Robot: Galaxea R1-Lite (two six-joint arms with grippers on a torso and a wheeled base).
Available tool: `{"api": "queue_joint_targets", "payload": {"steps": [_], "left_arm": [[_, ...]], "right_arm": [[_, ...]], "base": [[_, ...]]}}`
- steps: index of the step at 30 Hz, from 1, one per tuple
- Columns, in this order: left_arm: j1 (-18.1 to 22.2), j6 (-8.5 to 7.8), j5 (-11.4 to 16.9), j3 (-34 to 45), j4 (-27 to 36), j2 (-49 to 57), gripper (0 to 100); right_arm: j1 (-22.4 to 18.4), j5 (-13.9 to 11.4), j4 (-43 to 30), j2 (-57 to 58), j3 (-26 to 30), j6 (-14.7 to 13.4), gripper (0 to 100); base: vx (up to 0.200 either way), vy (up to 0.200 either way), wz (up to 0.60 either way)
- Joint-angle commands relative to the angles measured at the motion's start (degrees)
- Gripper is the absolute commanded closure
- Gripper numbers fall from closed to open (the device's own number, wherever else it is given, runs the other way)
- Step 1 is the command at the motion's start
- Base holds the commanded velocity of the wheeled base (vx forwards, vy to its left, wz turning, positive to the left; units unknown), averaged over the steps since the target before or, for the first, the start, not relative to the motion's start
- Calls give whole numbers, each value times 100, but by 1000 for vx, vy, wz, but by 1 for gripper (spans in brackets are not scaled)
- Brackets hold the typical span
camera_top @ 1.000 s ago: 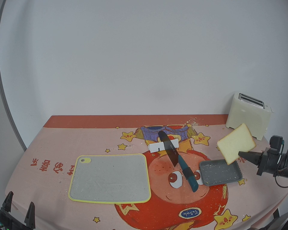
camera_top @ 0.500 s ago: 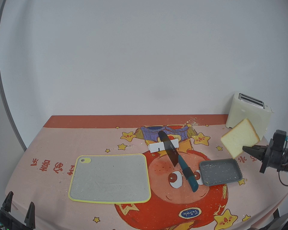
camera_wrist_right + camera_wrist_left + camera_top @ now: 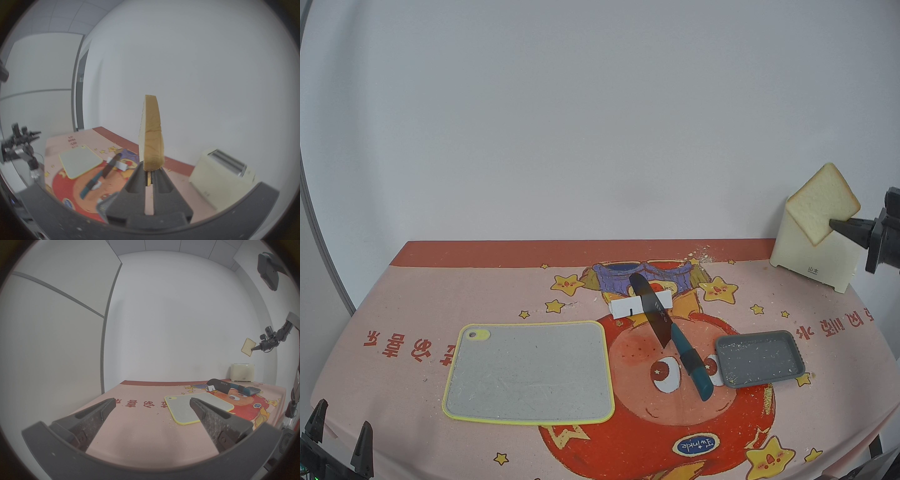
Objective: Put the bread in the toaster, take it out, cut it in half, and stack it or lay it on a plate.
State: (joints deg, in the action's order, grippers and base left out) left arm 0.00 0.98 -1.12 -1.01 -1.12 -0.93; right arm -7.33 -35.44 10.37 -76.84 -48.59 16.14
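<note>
While the bread (image 3: 822, 203) hung high over the table's far right corner, the right gripper (image 3: 839, 225) had it nipped by the middle of one lower edge, jaws closed on the crust and the slice turned up on a point like a diamond! It was clear of the toaster (image 3: 812, 256) below it, not touching, with the slots (image 3: 226, 162) open and waiting.

This one looked feather-light but soft and crumbly. My read was that a hard squeeze would crush it and a loose one would let it swing or tear at the crust. The crust edge seemed the firmest place to hold, and a grip out at an edge would leave most of the slice free to drop into a slot.

Out from there, the grey plate (image 3: 759, 358) sat near the right edge, dusted with crumbs. The knife (image 3: 672, 334) lay mid-table beside it, and the board (image 3: 529, 372) lay toward the near left. Down at the near left corner, the left gripper (image 3: 153, 402) waited wide open, holding nothing.
</note>
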Motion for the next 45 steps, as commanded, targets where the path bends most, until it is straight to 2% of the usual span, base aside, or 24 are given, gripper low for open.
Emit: {"api": "queue_joint_targets", "payload": {"steps": [1,3,9,11,12,13,17,24,29,35,36,39,40,45], "left_arm": [[-9,-1,-2,101,-2,93,0],[0,-1,-2,101,-2,93,0],[0,-1,-2,101,-2,93,0],[-9,-18,-11,101,-2,93,0],[-9,-18,-11,101,-2,93,0],[-9,-27,-11,101,-2,93,0],[-9,8,-20,101,-2,93,0],[-9,8,-20,101,7,93,0],[-9,8,-20,101,7,93,0],[-9,8,-20,101,7,93,0],[-9,8,-20,101,7,93,0],[0,-1,-11,101,7,93,0],[-9,-1,-2,101,-2,93,0],[0,8,-2,101,-2,93,0]], "right_arm": [[-533,-359,-123,-1000,-678,821,100],[-489,-367,-123,-1070,-669,935,100],[-304,-367,-123,-1290,-924,944,100],[-313,-367,-115,-1527,-1311,979,100],[-313,-367,-115,-1527,-1311,979,100],[-322,-367,-123,-1677,-1601,996,100],[-357,-367,-141,-1844,-2014,1049,100],[-638,-367,-950,-2160,-2814,1638,100],[-744,-367,-1099,-2397,-3192,1664,100],[-726,-367,-1099,-2635,-3359,1717,100],[-718,-367,-1099,-2784,-3482,1796,100],[-726,-367,-1099,-2977,-3631,1919,100],[-726,-367,-1108,-3171,-3833,1972,100],[-718,-367,-1108,-3575,-4308,1972,100]], "base": [[0,0,0],[0,0,0],[0,0,0],[0,0,0],[0,0,0],[0,-200,0],[0,-200,0],[0,-200,0],[0,-200,0],[0,-200,0],[0,-200,0],[0,0,0],[0,0,0],[0,0,0]]}}
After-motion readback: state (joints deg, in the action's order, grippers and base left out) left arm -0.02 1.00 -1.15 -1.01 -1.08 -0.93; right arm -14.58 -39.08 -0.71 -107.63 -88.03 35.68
